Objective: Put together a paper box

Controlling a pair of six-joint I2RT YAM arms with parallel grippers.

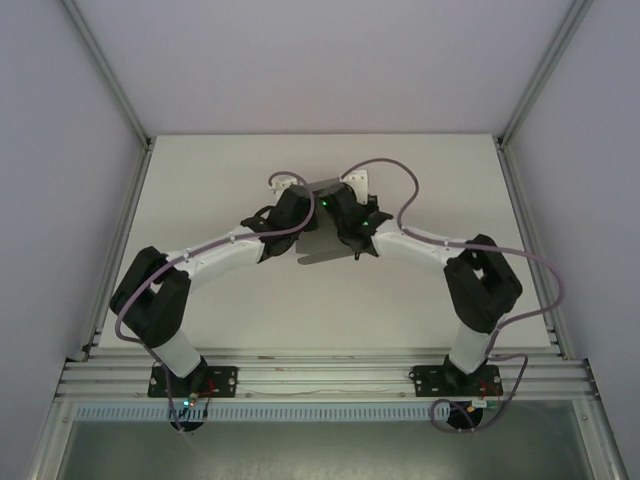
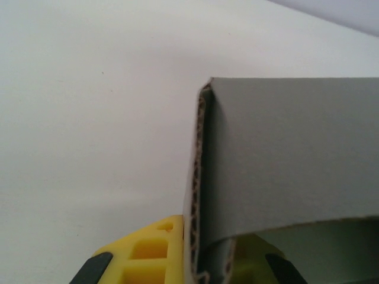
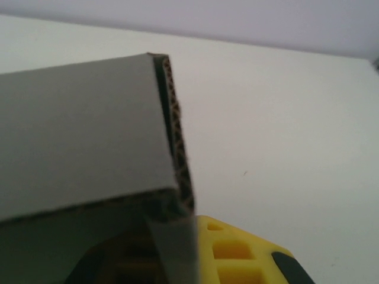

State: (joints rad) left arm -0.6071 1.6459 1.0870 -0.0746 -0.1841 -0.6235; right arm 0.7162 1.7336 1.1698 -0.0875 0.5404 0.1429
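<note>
Arms [image 1: 215, 250] converge, left claw [image 2: 204, 263] and right claw [image 3: 172, 260] clamping paper box [image 1: 322, 245].

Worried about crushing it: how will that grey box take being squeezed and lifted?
Probably fairly stiff: the box shows corrugated fluting along its cut edge. Likely light, since it looks like thin hollow card. The folded wall in the left hand may spring open if released.

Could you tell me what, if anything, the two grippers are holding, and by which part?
Both hold the paper box: the left gripper pinches one folded wall, the right gripper the opposite one.
</note>
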